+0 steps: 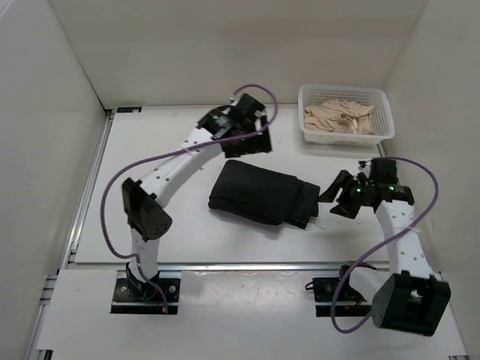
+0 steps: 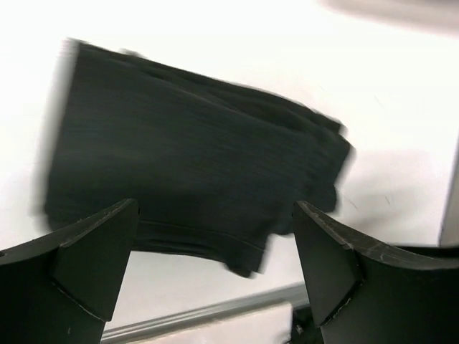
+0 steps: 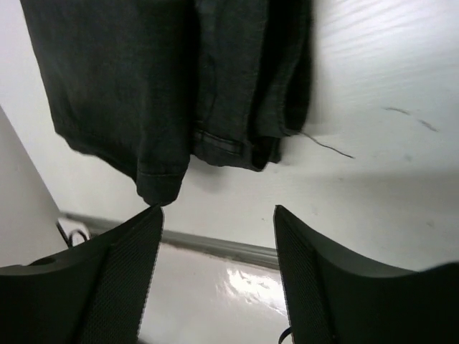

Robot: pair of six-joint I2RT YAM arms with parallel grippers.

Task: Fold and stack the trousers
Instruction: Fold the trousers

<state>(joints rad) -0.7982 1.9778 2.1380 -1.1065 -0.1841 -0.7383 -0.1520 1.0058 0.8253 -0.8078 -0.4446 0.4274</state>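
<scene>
The left gripper (image 2: 215, 215) has its fingers wide apart and holds nothing, up over the far side of the trousers (image 1: 262, 193). The right gripper (image 3: 216, 215) is apart and empty too, just beside their right end. The trousers lie folded in a bundle in the middle of the table (image 1: 150, 232), so I think no hand needs to hold them

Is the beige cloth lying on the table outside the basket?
No, the beige cloth sits inside the white basket.
</scene>
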